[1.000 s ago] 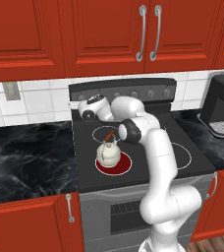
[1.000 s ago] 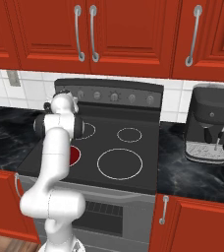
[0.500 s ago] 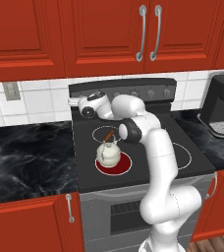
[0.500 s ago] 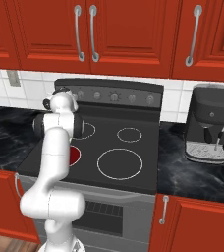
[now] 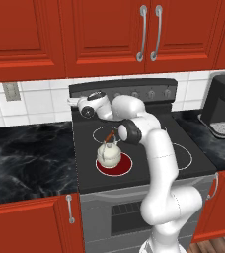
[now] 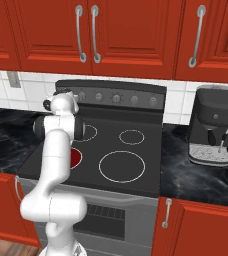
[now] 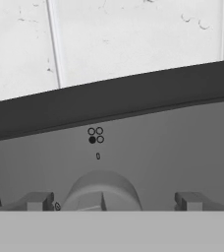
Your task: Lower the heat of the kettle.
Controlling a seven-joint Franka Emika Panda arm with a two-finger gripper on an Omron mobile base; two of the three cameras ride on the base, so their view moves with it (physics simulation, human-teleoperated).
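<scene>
The small cream-white rounded kettle (image 5: 108, 155) with its arched handle of reddish-brown wood stands upright on the glowing red burner (image 5: 115, 166) at the front left corner of the black glass stove top (image 5: 149, 173). In the right base view the same red burner (image 6: 75, 158) shows partly behind the white robot arm (image 6: 56, 150), which hides the kettle there.

The white arm (image 5: 154, 148) rises at the front of the stove, bends over the kettle and reaches to the raised dark control panel (image 5: 134, 91) at the back edge of the stove. Its hand is at the left end of this panel, well above and behind the kettle, not touching it.

In the hand view the two-finger gripper (image 7: 113, 201) points straight at the grey face of the panel (image 7: 182, 147). A round grey knob (image 7: 100, 191) sits between the two dark finger tips (image 7: 38, 201), with a small burner diagram of four circles (image 7: 95, 135) printed above it. The jaws stand wide apart, one on each side of the knob, and a gap shows between each tip and the knob, so the pincer is open and grips nothing.

A black coffee machine (image 6: 213, 125) stands on the dark marble counter (image 6: 196, 175) to the right of the stove. Red wooden cabinets (image 5: 99, 34) with metal handles hang above the white tiled wall (image 7: 133, 39).
</scene>
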